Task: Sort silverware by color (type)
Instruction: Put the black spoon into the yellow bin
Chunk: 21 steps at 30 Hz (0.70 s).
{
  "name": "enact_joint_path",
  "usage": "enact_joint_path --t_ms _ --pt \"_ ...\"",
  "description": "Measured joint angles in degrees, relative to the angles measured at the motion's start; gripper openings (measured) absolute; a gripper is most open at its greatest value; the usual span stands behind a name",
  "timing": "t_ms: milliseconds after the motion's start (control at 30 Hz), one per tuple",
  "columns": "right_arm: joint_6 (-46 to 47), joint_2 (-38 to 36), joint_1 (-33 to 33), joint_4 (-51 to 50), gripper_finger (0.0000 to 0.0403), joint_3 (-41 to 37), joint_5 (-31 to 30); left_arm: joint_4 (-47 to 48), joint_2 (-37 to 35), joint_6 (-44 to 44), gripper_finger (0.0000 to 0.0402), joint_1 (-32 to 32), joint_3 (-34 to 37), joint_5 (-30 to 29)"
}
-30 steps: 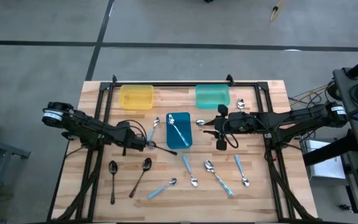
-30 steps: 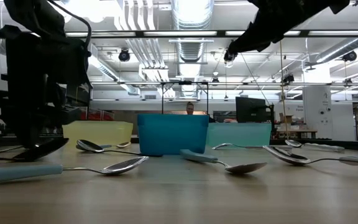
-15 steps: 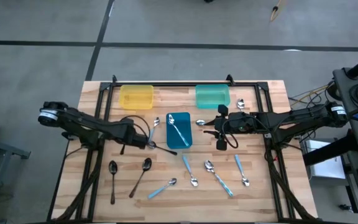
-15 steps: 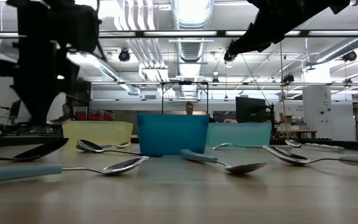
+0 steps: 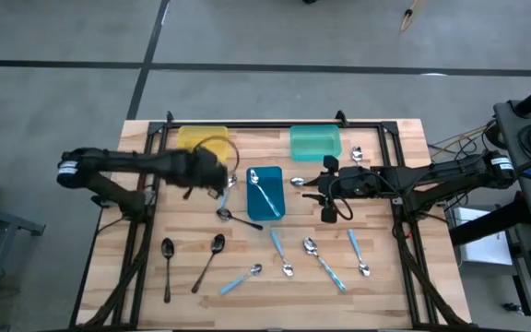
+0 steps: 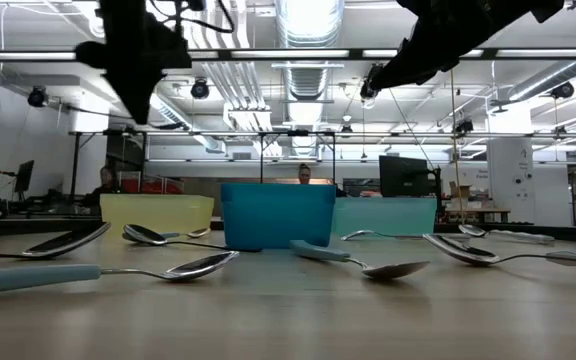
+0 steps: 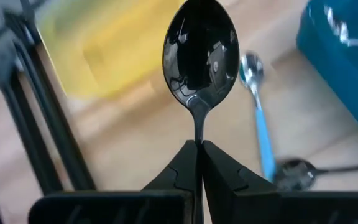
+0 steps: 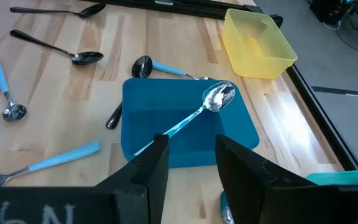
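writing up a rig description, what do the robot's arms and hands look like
Both arms are dark, nearly black, built of slim jointed segments. The left arm has a round pale cap at its outer joint, and a thin dark cable loops over its left hand. That hand's two fingers are flat black blades tapering to points. The right hand has broader black fingers, with pale lettering on the body behind them.

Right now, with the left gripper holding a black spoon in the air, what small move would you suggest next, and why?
Probably carry it a little farther over the yellow tray before letting go. The left gripper is shut on the black spoon, and the tray lies just beyond it; the blue tray already holds a blue-handled spoon.
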<state>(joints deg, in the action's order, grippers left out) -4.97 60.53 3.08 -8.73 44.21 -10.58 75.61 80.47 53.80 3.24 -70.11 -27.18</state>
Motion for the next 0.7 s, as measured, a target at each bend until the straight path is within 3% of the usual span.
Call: enact_joint_path --t_ms 200,367,533,700 --pt "0.01 0.00 0.00 -0.02 0.0123 0.00 -0.01 -1.12 0.67 -22.08 0.0000 14.08 -6.17 -0.04" --pt "0.49 0.00 -0.01 -0.02 0.0123 0.00 0.00 -3.18 1.48 -39.77 0.0000 25.49 -8.93 3.22" --pt "0.52 0.00 -0.01 -0.05 0.0123 0.00 0.01 -3.60 4.15 -46.36 0.0000 34.48 -10.89 5.72" --pt "0.50 0.00 0.00 -0.04 0.0123 0.01 -0.01 -3.56 8.02 -53.25 0.0000 39.00 -12.78 5.73"
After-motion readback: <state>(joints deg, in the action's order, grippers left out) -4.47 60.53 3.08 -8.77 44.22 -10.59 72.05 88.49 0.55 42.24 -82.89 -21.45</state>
